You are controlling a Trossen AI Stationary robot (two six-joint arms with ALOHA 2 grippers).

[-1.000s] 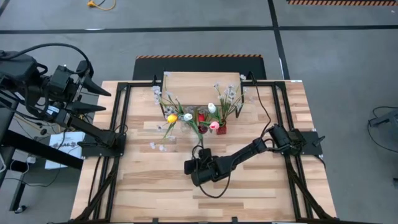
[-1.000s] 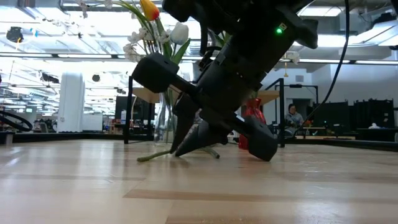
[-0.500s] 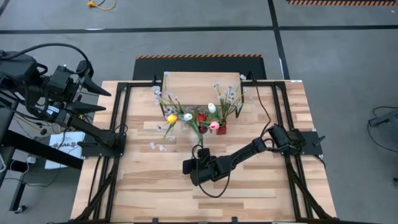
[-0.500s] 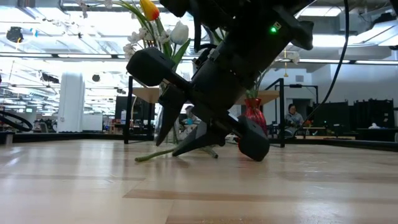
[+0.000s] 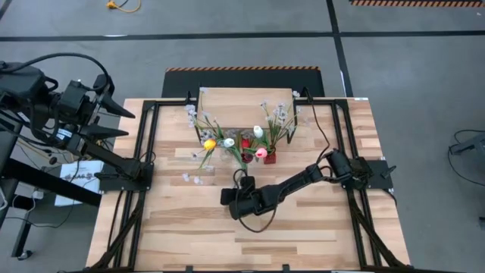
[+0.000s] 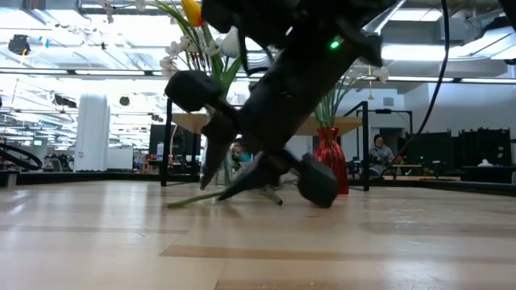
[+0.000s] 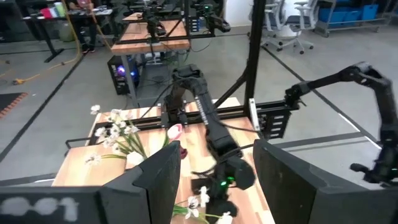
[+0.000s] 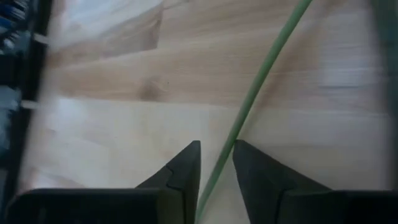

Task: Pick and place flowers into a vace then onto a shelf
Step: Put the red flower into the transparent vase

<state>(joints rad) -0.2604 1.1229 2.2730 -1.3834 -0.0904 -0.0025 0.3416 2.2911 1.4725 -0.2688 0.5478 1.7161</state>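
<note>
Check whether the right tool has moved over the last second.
Yes. In the high view the right tool has slid left and slightly toward the red vase, straddling the green stem.

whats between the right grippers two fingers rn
A thin green flower stem runs through the narrow gap of the right gripper, over the bare plank-patterned wooden tabletop. The right wrist view shows it; whether the dark fingers touch it is unclear.

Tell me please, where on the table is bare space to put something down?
Free: the near strip of the table in front of the right end effector, and the near-left patch beside the black frame rail. Crowded: the far middle, where the flowers, the red vase and the shelf stand.
</note>
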